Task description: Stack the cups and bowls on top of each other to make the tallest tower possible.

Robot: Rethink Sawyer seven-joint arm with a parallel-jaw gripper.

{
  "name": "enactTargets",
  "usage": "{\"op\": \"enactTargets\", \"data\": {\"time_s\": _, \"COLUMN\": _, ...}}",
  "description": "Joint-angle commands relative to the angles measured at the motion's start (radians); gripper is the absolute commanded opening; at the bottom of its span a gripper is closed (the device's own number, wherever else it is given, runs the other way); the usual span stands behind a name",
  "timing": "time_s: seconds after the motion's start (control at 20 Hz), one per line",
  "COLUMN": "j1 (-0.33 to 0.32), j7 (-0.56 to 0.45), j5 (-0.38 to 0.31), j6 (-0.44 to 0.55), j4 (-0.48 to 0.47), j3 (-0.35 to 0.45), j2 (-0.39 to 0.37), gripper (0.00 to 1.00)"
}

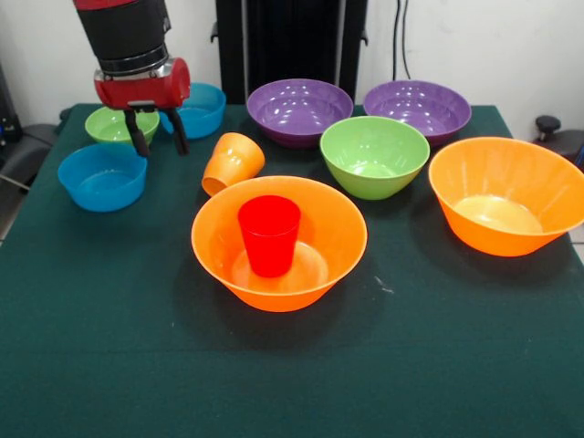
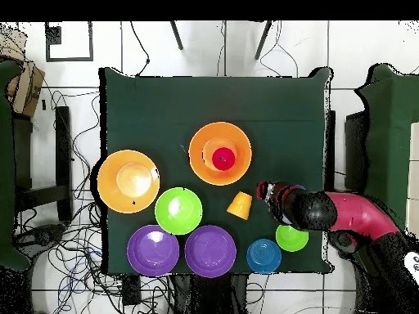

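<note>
The end effector (image 1: 156,130) hung empty with fingers apart, above the counter (image 1: 109,347) among a small green bowl (image 1: 111,125) and two small blue bowls (image 1: 102,176). Just beside it the orange cup (image 1: 232,162) lay tipped on its side. The red cup (image 1: 269,234) stood upright inside a large orange bowl (image 1: 278,242); the other bowls sat empty.

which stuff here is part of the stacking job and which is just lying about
job: red cup; orange cup on its side; orange bowl holding the red cup; other orange bowl; purple bowl; second purple bowl; medium green bowl; small green bowl; blue bowl; second blue bowl; gripper, jaws open
lying about: floor cables; table
</note>
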Motion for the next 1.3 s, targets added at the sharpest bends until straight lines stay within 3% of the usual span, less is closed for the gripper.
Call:
{"op": "enactTargets", "data": {"time_s": 0.05, "j1": -0.001, "j7": -0.37, "j5": -0.096, "j6": 0.128, "j4": -0.068, "j3": 0.053, "j2": 0.008, "gripper": 1.0}}
{"op": "enactTargets", "data": {"time_s": 0.65, "j1": -0.048, "j7": -0.414, "j5": -0.079, "j6": 0.197, "j4": -0.063, "j3": 0.092, "j2": -0.029, "gripper": 1.0}}
{"op": "enactTargets", "data": {"time_s": 1.3, "j1": -0.044, "j7": -0.414, "j5": -0.155, "j6": 0.158, "j4": -0.099, "j3": 0.071, "j2": 0.052, "gripper": 1.0}}
